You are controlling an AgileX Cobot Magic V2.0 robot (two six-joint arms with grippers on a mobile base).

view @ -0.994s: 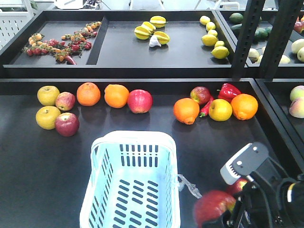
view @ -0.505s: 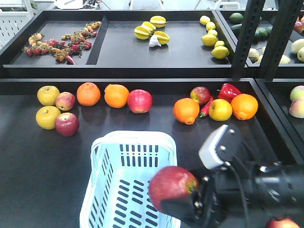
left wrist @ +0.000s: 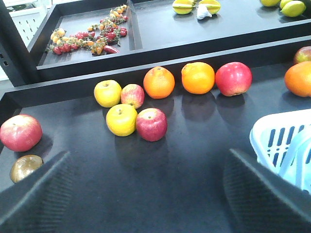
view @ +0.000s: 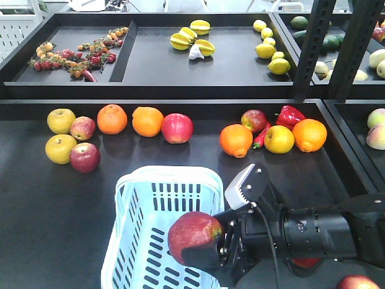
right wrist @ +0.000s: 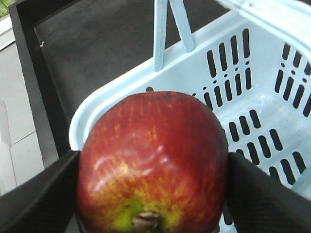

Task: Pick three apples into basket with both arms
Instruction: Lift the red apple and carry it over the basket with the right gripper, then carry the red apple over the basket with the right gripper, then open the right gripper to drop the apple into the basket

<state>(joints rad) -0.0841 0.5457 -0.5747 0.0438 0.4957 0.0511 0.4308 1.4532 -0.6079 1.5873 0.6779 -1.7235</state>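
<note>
Apple [view: 194, 236], firm, smooth-skinned and likely slippery, is gripped across its middle by the right claw [right wrist: 152, 194] over the basket [view: 168, 173].

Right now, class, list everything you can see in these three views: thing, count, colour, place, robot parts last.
Basket: one, pale blue, front centre of the lower tray.
Held apple: one, dark red, above the basket.
Red apples: four, back of the lower tray; a fifth far left.
Yellow apples: two, left end.
Oranges: four, back row.
Bell pepper: one, red, right cluster.
Lemons: several, yellow, upper shelf, right.
Starfruit: several, yellow, upper shelf centre.
Small tomatoes and chillies: scattered, red and orange, upper shelf left.
Right gripper: black, shut on the held apple.
Left gripper: black, open, empty, above the tray's left.
</note>
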